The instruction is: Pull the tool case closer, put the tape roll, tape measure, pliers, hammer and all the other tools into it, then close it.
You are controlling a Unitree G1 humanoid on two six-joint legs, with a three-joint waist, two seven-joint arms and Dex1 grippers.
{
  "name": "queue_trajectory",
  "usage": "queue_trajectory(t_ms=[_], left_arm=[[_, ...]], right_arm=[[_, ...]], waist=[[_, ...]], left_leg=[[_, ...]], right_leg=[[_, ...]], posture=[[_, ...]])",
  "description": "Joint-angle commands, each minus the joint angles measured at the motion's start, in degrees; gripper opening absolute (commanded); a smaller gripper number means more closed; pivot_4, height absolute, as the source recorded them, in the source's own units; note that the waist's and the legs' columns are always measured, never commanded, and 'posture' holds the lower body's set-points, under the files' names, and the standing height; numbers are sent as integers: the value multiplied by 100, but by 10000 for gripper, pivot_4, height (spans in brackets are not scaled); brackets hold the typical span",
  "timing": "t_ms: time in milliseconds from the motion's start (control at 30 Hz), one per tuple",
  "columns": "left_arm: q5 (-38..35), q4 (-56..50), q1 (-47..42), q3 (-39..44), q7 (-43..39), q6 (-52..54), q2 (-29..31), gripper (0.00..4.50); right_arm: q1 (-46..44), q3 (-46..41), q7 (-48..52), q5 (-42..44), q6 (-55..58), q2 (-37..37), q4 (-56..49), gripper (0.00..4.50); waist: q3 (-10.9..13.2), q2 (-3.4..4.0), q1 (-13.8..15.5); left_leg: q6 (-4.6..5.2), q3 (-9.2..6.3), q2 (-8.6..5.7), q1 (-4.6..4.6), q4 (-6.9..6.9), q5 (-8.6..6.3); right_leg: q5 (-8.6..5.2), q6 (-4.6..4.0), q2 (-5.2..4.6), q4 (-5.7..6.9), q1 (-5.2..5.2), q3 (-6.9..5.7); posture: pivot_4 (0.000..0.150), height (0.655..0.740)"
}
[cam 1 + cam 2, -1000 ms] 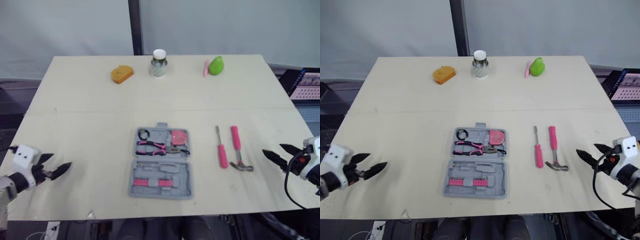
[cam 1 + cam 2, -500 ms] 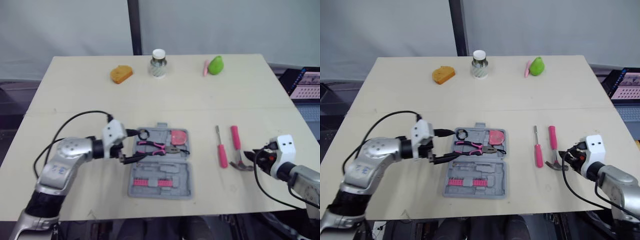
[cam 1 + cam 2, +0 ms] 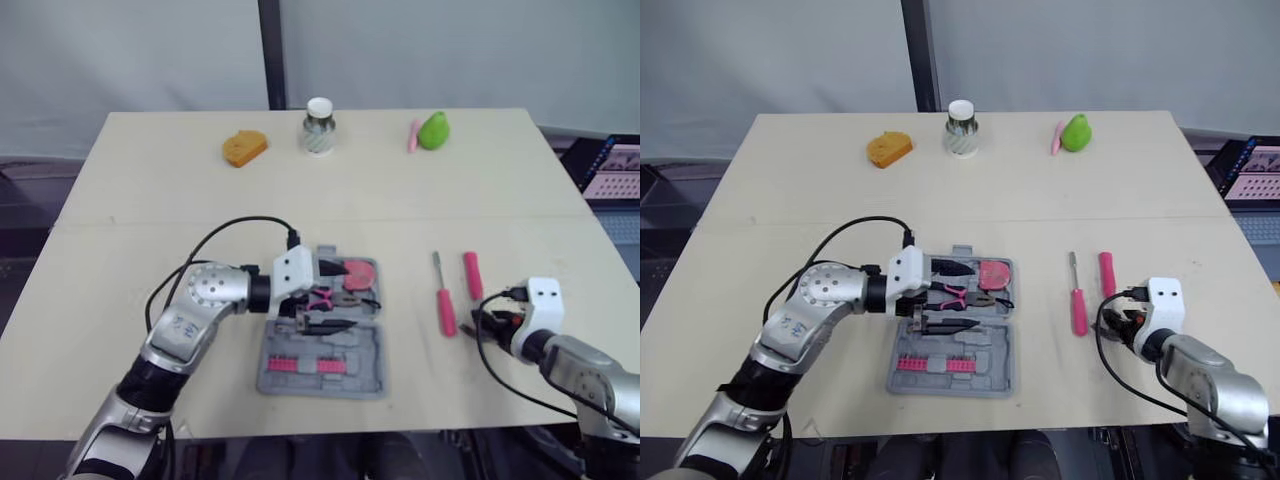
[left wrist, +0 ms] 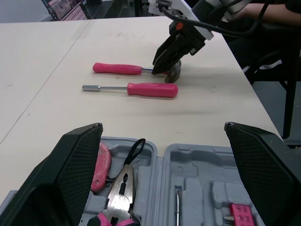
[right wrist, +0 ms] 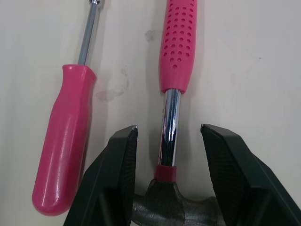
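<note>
An open grey plastic tool case lies near the front middle of the pale wooden desk. Its far half holds pink-handled pliers and a pink tape measure. Its near half holds a row of pink bits.

The left claw hovers over the far half of the case with its two black fingers spread wide apart and nothing between them. The pliers lie just under the gap between them.

To the right of the case, well apart from it, a pink-handled screwdriver and a hammer with a pink dotted grip lie side by side on the desk. The screwdriver is the one nearer the case. The hammer's grip points away from the robot and its steel head lies towards the robot.

The right claw sits low at the head end of the hammer. Its fingers are apart, one on each side of the shiny neck just above the head, with a gap visible on both sides. The screwdriver's handle lies just outside one finger.

Along the far edge of the desk stand an orange block, a white-capped jar and a green rounded object.
</note>
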Motion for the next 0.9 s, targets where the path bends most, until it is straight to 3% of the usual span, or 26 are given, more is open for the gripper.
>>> queue_trajectory(t_ms=[33,400,500,600,900], left_arm=[[58,-42,-134,-22,-26,-140,-59,45000],[169,85,-292,-34,15,-208,-165,45000],[177,139,-335,-28,10,-211,-189,45000],[191,183,-371,-25,9,-207,-194,45000],[224,346,-371,37,-49,-413,-104,45000]], right_arm=[[61,49,-277,-201,31,84,-97,22911],[32,164,-505,-418,153,355,92,22911],[-11,157,-499,-432,110,386,124,13830],[-18,129,-483,-485,37,331,117,275],[-33,36,-44,-406,-282,-118,-241,275]], waist=[[-1,1,-5],[-3,-2,-13],[-3,-3,-15],[-4,-4,-13],[-1,2,-3]], left_leg=[[0,-1,0,0,0,0],[0,-1,0,3,2,0],[0,0,1,5,2,0],[0,0,1,5,2,0],[0,-2,-2,1,3,0]], right_leg=[[0,0,0,0,0,0],[0,0,1,0,3,-1],[0,0,1,0,4,0],[0,0,1,0,4,0],[0,0,0,0,2,0]], posture=[[1500,7400],[1500,7400],[1500,7400],[1500,7400],[1500,7400]])
